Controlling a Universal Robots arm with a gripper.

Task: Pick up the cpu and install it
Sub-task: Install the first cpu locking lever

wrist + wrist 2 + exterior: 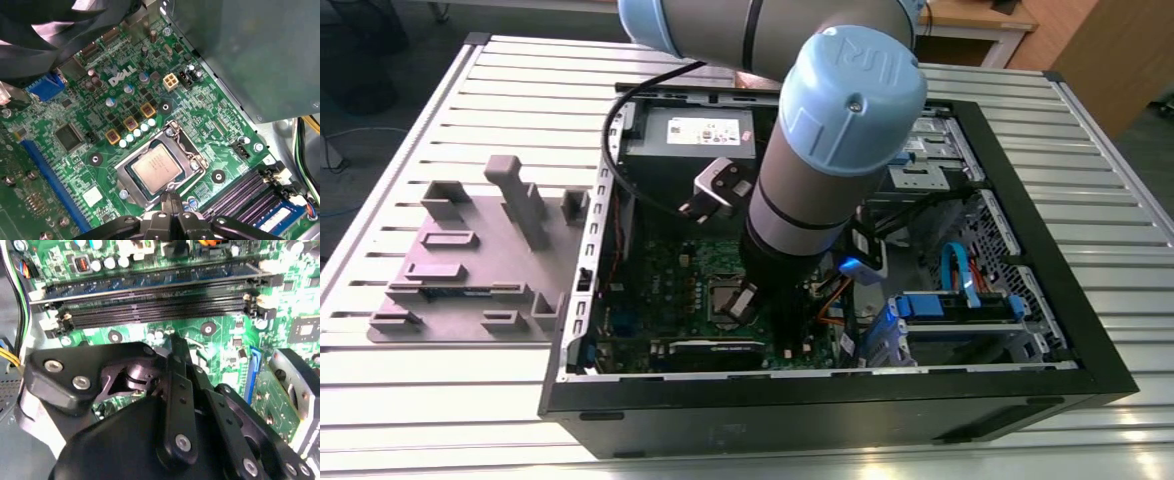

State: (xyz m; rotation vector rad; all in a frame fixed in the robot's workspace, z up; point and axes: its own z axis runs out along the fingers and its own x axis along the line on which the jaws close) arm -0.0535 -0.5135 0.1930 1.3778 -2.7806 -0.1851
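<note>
Slatted metal desk point(440, 400) carries an open computer case point(1067, 330). Inside, the cpu point(156, 168) already lies in its socket frame point(192, 150) on the green motherboard point(210, 115). Just beside it, the claw point(171, 202) hangs pinched closed, empty; seating looks done.

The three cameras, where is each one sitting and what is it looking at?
Exterior view: off the arm, above, looking down into the open computer case on a slatted table; the arm reaches inside.
First wrist view: on the arm, facing the green circuit board and the cpu in its socket; the gripper shows.
Second wrist view: on the arm, facing the memory slots; gripper shows.
Shared: both wrist views show the board and gripper.
</note>
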